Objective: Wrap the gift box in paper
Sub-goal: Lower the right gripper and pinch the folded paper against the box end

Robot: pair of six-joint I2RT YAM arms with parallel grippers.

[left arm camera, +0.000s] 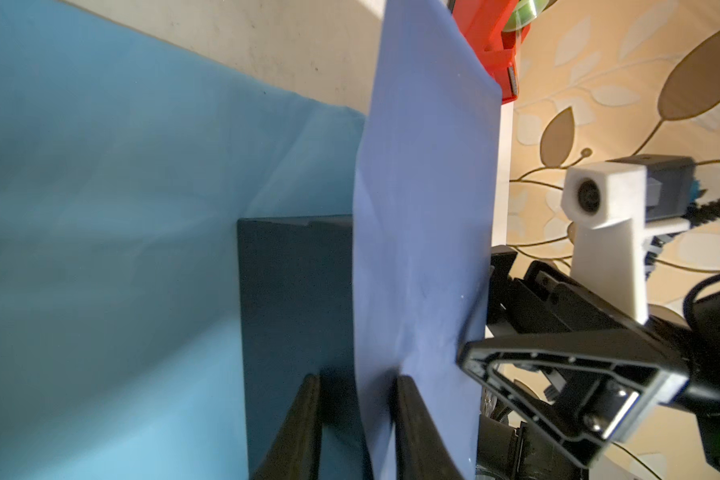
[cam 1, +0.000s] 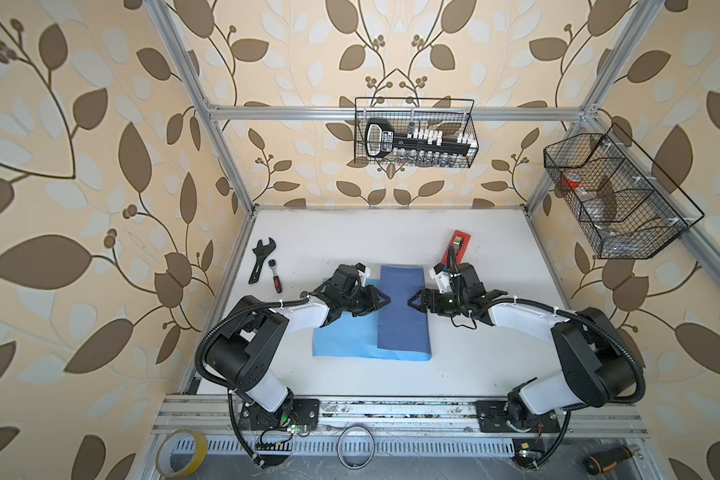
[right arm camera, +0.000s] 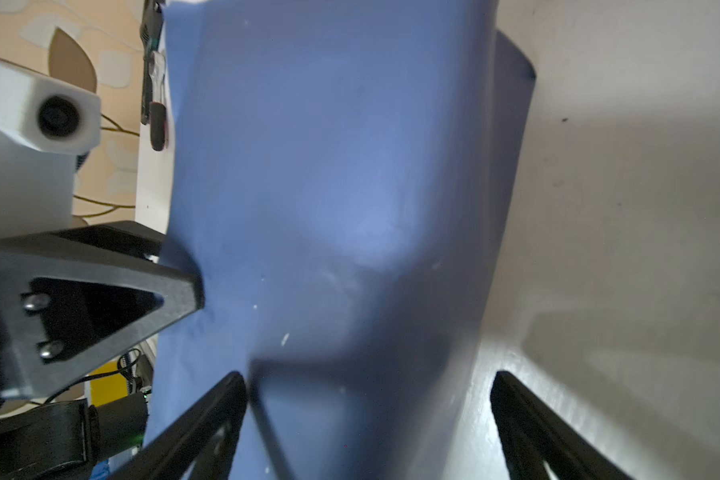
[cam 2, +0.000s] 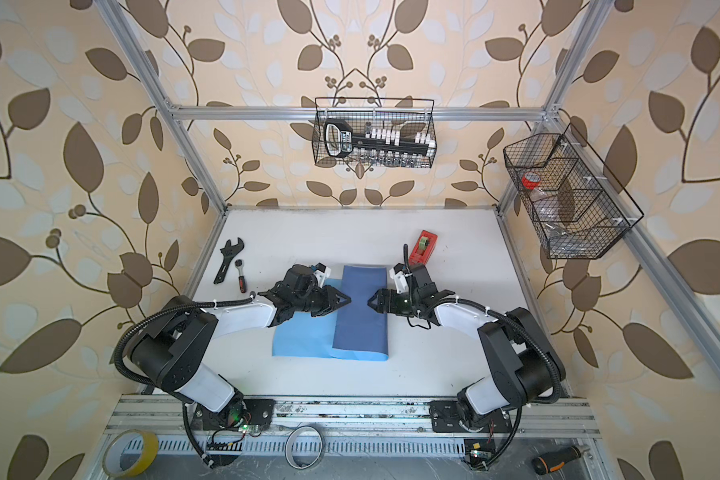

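Note:
The paper (cam 1: 341, 336) lies light-blue face up on the white table, and its dark slate-blue flap (cam 1: 402, 307) is folded over the gift box. Both top views hide the box under that flap. In the left wrist view one dark side of the gift box (left arm camera: 292, 291) shows beside the flap (left arm camera: 425, 208). My left gripper (cam 1: 385, 300) (left arm camera: 358, 395) sits at the flap's left edge, its jaws narrow around the flap's edge and the box's upper edge. My right gripper (cam 1: 411, 300) (right arm camera: 366, 415) faces it from the right, open wide, with one finger over the flap and nothing held.
A red tape dispenser (cam 1: 459, 245) stands behind the right gripper. A wrench (cam 1: 260, 259) and a ratchet (cam 1: 275, 276) lie at the back left. Wire baskets (cam 1: 416, 133) (cam 1: 616, 195) hang on the frame. A yellow tape roll (cam 1: 181, 453), a metal ring (cam 1: 355, 446) and a screwdriver (cam 1: 607, 459) lie in front.

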